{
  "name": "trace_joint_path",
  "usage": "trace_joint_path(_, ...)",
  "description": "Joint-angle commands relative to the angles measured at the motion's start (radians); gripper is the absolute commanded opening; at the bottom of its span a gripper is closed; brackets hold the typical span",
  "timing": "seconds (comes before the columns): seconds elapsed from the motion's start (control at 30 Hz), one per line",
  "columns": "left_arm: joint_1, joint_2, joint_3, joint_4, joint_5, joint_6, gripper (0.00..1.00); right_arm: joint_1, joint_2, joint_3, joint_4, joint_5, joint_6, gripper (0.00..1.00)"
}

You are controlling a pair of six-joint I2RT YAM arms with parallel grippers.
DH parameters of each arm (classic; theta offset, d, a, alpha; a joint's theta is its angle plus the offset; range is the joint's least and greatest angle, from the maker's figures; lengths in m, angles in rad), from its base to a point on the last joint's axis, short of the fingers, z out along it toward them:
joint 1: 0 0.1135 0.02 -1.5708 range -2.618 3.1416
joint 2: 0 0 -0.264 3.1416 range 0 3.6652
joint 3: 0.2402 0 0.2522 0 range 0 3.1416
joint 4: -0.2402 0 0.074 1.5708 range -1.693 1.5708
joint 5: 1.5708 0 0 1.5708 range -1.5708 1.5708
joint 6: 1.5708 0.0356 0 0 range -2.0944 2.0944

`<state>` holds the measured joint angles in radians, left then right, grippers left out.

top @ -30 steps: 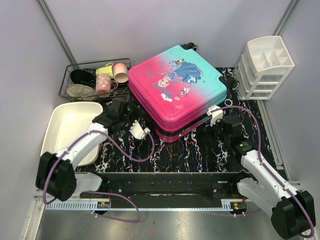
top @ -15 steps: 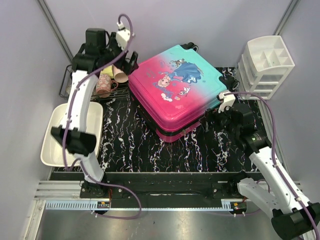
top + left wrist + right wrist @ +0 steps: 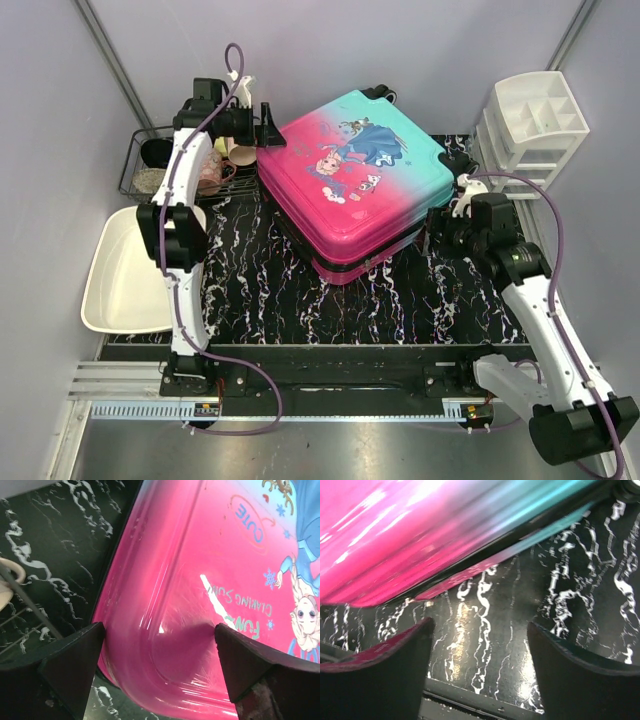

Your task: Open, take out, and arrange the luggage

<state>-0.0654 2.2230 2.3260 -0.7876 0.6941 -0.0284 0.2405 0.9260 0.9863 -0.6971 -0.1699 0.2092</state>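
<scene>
Two grippers, one suitcase: the left gripper (image 3: 159,627), jaws spread wide, hovers over the pink back-left corner of the luggage (image 3: 350,180), holding nothing. The right gripper (image 3: 480,623), jaws also apart and empty, hangs well above the black marbled surface (image 3: 400,300) just beside the case's right-hand edge. The single teal-to-pink hard-shell case lies flat and shut, cartoon print up, in the middle of the surface toward the back, with black wheels showing at its far side. Three containers ring it: a wire rack (image 3: 140,170) at back left holding a dark bowl (image 3: 158,152), a speckled dish (image 3: 150,180) and cups partly hidden by the left arm; one white tub (image 3: 125,290) at front left; and one white drawer organizer (image 3: 530,135) at back right.
</scene>
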Motion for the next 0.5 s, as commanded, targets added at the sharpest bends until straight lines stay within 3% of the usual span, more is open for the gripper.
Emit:
trace_joint_path(0.0, -0.010, -0.029, -0.095, 0.062, 0.263, -0.019, 0.88, -0.064, 0.057, 0.046, -0.085, 0.087, -0.027, 0.75)
trace_joint_path(0.03, -0.011, -0.040, -0.129, 0.060, 0.287, -0.022, 0.79, -0.072, 0.066, 0.048, -0.087, 0.098, -0.039, 0.70)
trace_joint_path(0.07, -0.014, -0.060, -0.169, 0.059, 0.333, 0.004, 0.77, -0.079, 0.079, 0.049, -0.085, 0.121, -0.063, 0.65)
trace_joint_path(0.1, -0.016, -0.115, -0.259, 0.051, 0.347, 0.021, 0.76, -0.090, 0.105, 0.052, -0.075, 0.141, -0.073, 0.56)
trace_joint_path(0.23, -0.030, -0.278, -0.503, 0.065, 0.393, 0.085, 0.74, -0.110, 0.184, 0.055, 0.010, 0.204, -0.114, 0.40)
trace_joint_path(0.47, -0.086, -0.535, -0.871, 0.047, 0.465, 0.136, 0.71, -0.130, 0.330, 0.061, 0.208, 0.202, -0.261, 0.30)
